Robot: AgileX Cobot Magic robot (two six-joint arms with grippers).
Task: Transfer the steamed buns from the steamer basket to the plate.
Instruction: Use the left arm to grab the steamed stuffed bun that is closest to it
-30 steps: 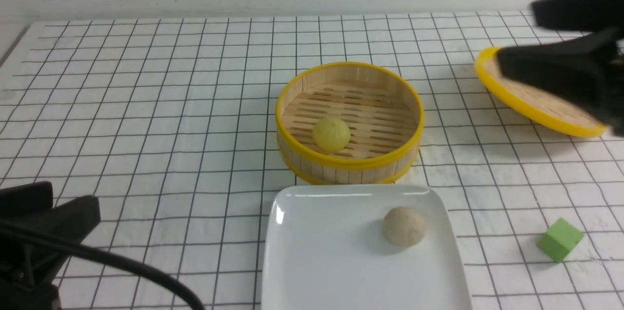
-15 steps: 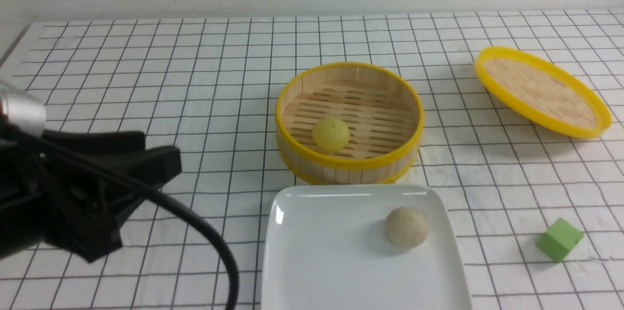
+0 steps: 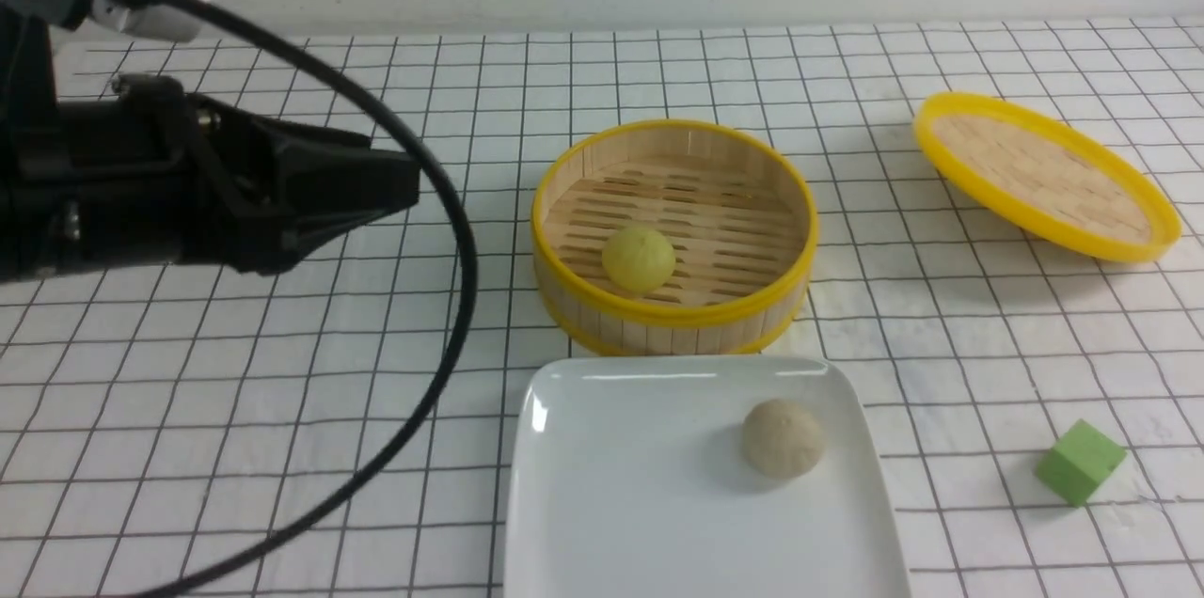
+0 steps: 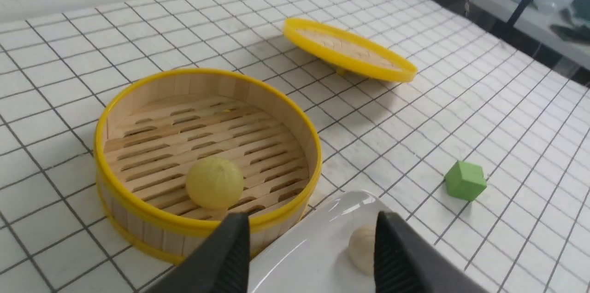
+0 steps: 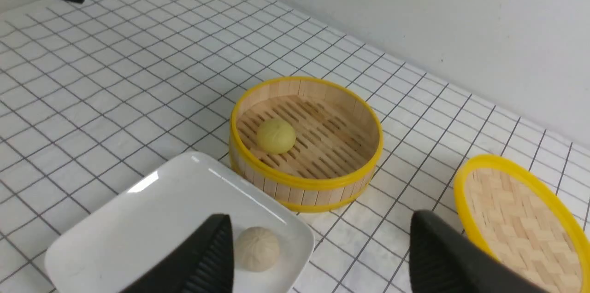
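1 yellow bun [image 3: 639, 259] sits inside the steamer basket [image 3: 673, 316], by its near wall. The beige bun [image 3: 782, 437] is on the plate [image 3: 611, 504], just before the basket. The left gripper [image 3: 409, 189], jaws apart and empty, hangs left of the basket, pointing at it, and looks the nearer. The right gripper [image 5: 318, 221] gapes empty too.

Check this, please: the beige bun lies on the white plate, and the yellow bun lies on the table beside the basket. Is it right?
Not quite. The yellow bun lies inside the steamer basket, on its slatted floor, as the front view shows. The beige bun does lie on the white plate.
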